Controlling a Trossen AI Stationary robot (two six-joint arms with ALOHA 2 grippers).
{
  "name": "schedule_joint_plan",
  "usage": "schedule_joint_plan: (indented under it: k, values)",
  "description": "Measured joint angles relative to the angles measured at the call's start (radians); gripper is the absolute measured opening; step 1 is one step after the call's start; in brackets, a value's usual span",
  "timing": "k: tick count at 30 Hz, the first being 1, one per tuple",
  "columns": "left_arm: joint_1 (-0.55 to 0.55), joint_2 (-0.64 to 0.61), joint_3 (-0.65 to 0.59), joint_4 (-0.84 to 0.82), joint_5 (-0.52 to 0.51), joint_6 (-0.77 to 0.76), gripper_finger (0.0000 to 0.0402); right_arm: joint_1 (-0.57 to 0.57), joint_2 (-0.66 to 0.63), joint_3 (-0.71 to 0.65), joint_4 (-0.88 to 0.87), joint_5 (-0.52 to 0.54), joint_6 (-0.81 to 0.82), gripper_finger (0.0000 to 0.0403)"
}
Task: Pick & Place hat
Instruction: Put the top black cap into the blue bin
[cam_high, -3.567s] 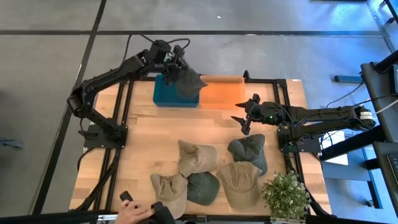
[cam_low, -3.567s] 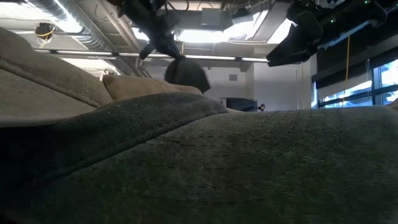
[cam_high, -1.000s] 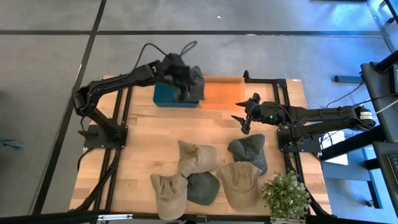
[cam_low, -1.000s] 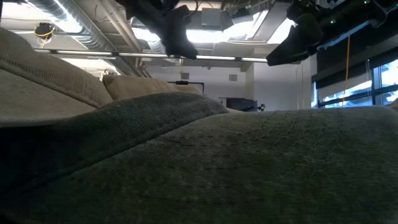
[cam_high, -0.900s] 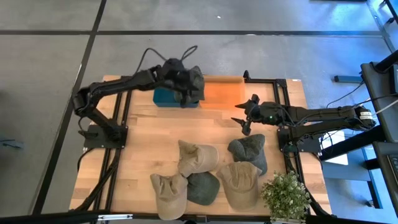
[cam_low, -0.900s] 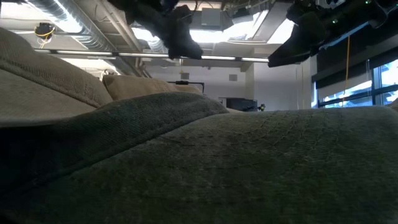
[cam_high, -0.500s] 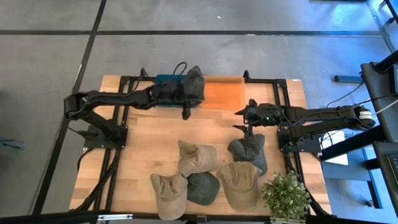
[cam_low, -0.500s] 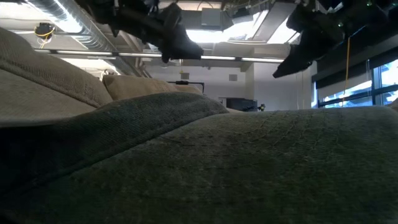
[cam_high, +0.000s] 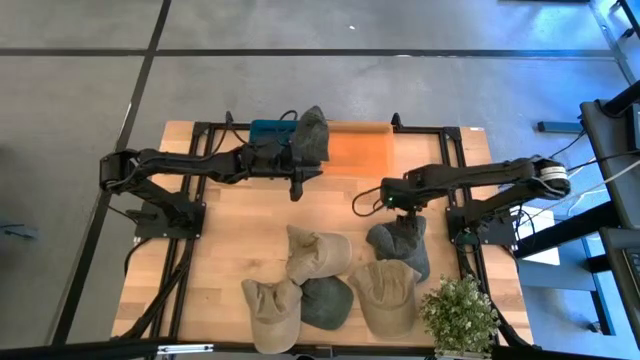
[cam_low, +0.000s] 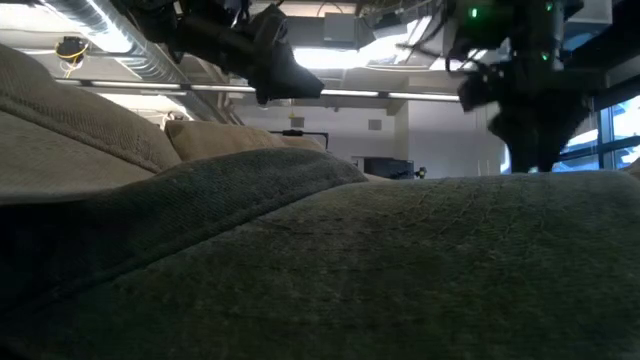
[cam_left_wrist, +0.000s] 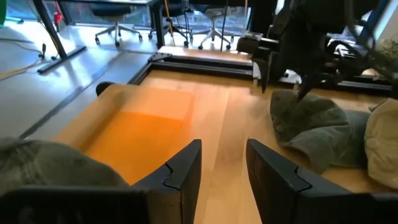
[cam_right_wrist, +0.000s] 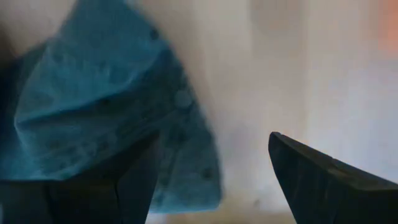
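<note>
A dark grey hat (cam_high: 312, 135) lies on the right end of the blue bin (cam_high: 265, 128) at the table's far edge, beside the orange bin (cam_high: 355, 150). My left gripper (cam_high: 297, 188) stands open just near of that hat (cam_left_wrist: 56, 165), with nothing between its fingers (cam_left_wrist: 221, 146). My right gripper (cam_high: 398, 212) points down, open, right above another dark grey hat (cam_high: 402, 245) that lies on the wood. In the right wrist view one finger is over that hat (cam_right_wrist: 93, 124) and the other over bare wood; whether they touch it I cannot tell.
Three tan hats (cam_high: 318, 252) (cam_high: 272, 305) (cam_high: 385, 292) and a dark one (cam_high: 327, 302) lie in a cluster at the table's near middle. A potted plant (cam_high: 460, 315) stands at the near right corner. Bare wood lies between the bins and the hats.
My left gripper has drawn back from the blue bin toward the near edge, its arm lowering and stretching out flat; the dark grey hat stays on the bin. My right gripper has tipped from level to pointing down and gone down over the dark grey hat at the right.
</note>
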Motion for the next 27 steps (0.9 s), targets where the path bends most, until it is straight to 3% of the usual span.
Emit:
schedule_joint_plan:
  k: [3,14,27]
  values:
    - [0.0,0.0,0.0,-0.008,0.0,0.0,0.0119,0.0,0.049,-0.018,0.008,-0.055,0.037,0.0292]
    - [0.0,0.001,0.0,-0.048,0.014,0.0,0.0118,0.0,0.246,-0.025,0.076,-0.019,0.013,0.0283]
    - [0.0,0.002,0.0,-0.093,0.015,0.0,0.0122,0.0,0.406,-0.019,0.074,-0.016,-0.059,0.0161]
